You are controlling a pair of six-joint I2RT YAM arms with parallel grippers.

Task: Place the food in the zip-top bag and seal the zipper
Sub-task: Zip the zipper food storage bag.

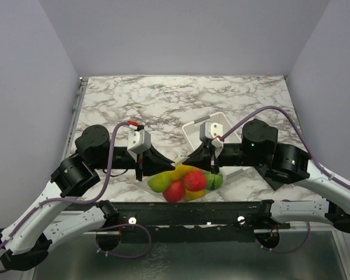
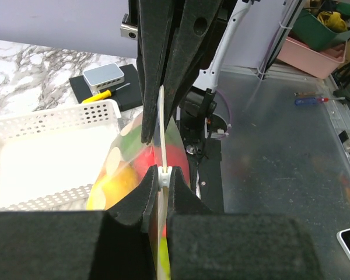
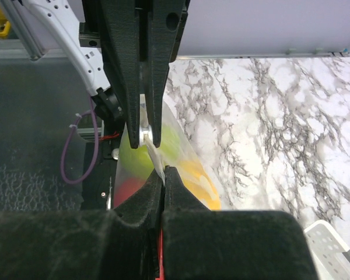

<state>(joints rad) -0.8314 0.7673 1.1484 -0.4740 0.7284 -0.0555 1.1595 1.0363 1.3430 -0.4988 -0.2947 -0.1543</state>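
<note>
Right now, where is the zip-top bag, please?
In the top view the zip-top bag is centred at the near edge of the table, pinched between the left gripper and right gripper, in front of the white basket.

White shells, black drum joints: left arm (image 1: 58, 219), right arm (image 1: 315, 207). Purple cables (image 1: 109, 166). White wrist blocks (image 1: 139, 139), red tabs. Matte black tapered fingers: left claw (image 1: 140, 173), right claw (image 1: 212, 169). Green lamp (image 1: 252, 142), right joint.
</note>
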